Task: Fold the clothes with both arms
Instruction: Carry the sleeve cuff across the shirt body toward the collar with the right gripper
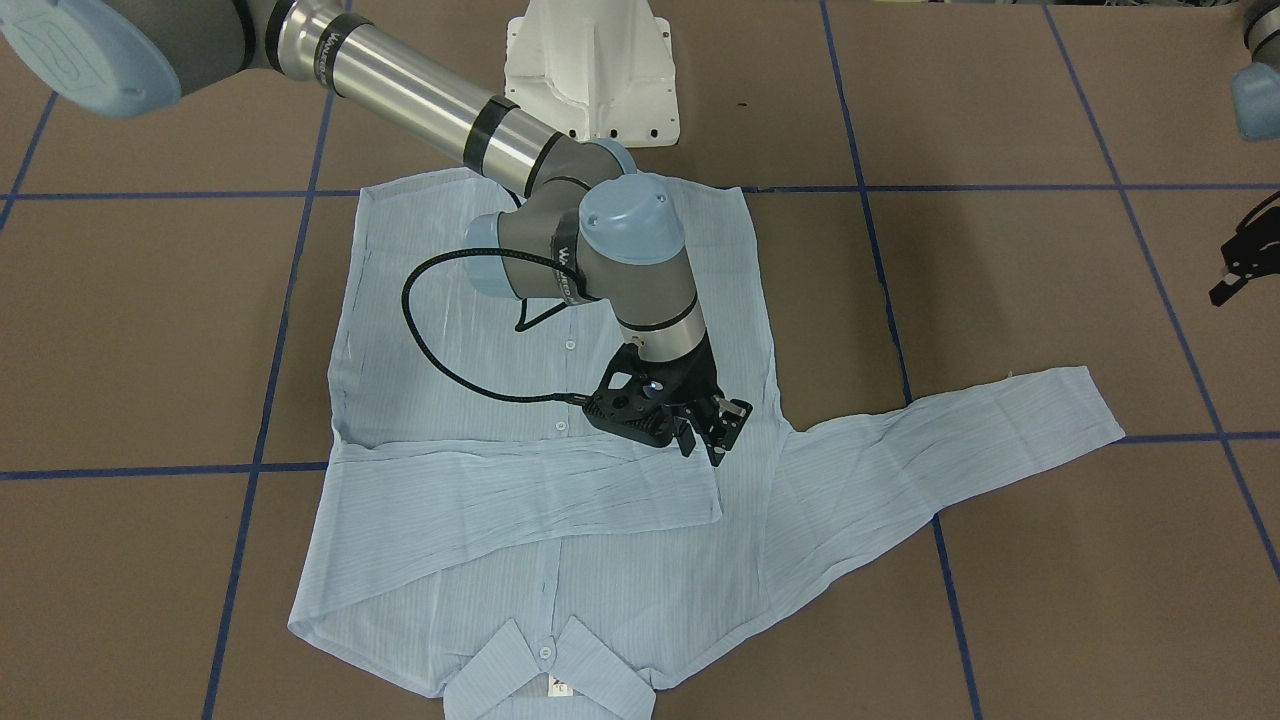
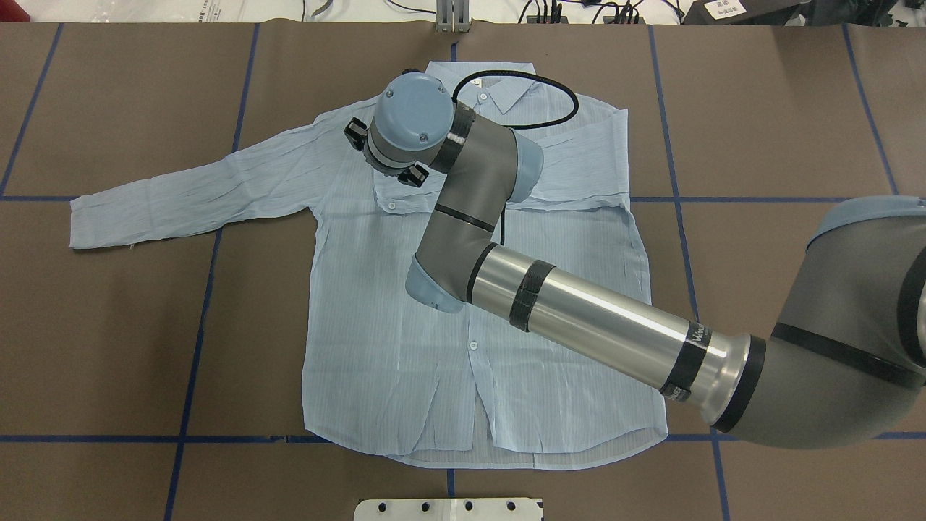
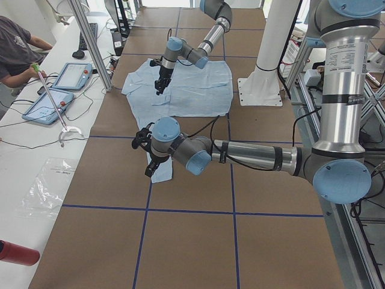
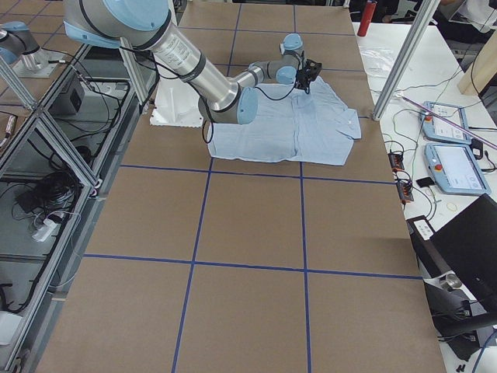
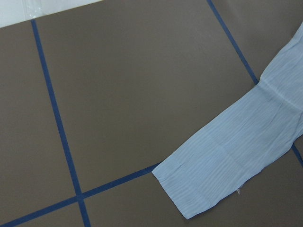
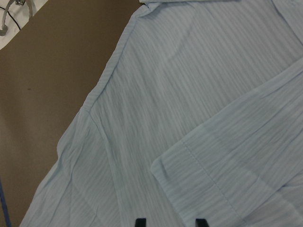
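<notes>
The pale-blue pinstriped shirt (image 1: 560, 480) lies flat on the brown table, buttoned front up, its collar (image 1: 545, 670) on the side away from the robot. One sleeve is folded across the chest and ends in a cuff (image 6: 189, 165). My right gripper (image 1: 708, 440) hovers just above that cuff, open, with nothing between its fingertips (image 6: 139, 221). The other sleeve (image 1: 960, 430) lies stretched out sideways on the table. My left gripper (image 1: 1235, 270) hangs near that sleeve's cuff (image 5: 199, 184). The left one is open, and no fingers show in its wrist view.
Blue tape lines (image 1: 880, 190) divide the brown table into squares. The white pedestal base (image 1: 592, 70) stands behind the shirt's hem. A side bench beyond the collar end holds tablets (image 3: 72, 75), with a person (image 3: 15, 51) seated there. A red bottle (image 3: 15, 253) stands on that bench.
</notes>
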Motion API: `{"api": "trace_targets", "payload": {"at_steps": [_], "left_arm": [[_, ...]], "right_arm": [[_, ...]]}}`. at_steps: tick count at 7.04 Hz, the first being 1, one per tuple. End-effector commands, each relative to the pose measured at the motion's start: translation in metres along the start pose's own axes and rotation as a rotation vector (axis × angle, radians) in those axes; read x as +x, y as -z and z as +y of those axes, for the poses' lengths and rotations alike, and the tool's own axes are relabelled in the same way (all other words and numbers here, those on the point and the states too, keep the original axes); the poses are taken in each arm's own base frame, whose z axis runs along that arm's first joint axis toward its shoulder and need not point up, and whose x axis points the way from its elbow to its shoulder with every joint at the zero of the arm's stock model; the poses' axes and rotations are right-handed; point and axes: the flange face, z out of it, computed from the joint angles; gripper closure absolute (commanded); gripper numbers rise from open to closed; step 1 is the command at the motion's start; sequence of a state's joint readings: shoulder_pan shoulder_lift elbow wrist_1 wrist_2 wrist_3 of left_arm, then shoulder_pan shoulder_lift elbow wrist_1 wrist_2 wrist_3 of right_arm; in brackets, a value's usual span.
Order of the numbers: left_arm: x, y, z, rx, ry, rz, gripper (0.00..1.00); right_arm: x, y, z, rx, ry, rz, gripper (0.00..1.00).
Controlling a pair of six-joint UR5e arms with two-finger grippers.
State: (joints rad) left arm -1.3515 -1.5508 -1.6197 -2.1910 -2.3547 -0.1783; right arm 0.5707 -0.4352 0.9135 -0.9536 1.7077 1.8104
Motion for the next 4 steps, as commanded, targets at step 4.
{"api": "trace_targets", "payload": {"at_steps": [4], "left_arm": [[0.020,-0.147,-0.011,-0.044,0.259,-0.044,0.04]], "right_arm": [[0.033,0.030,0.001,-0.019,-0.003,-0.053,0.01]]}}
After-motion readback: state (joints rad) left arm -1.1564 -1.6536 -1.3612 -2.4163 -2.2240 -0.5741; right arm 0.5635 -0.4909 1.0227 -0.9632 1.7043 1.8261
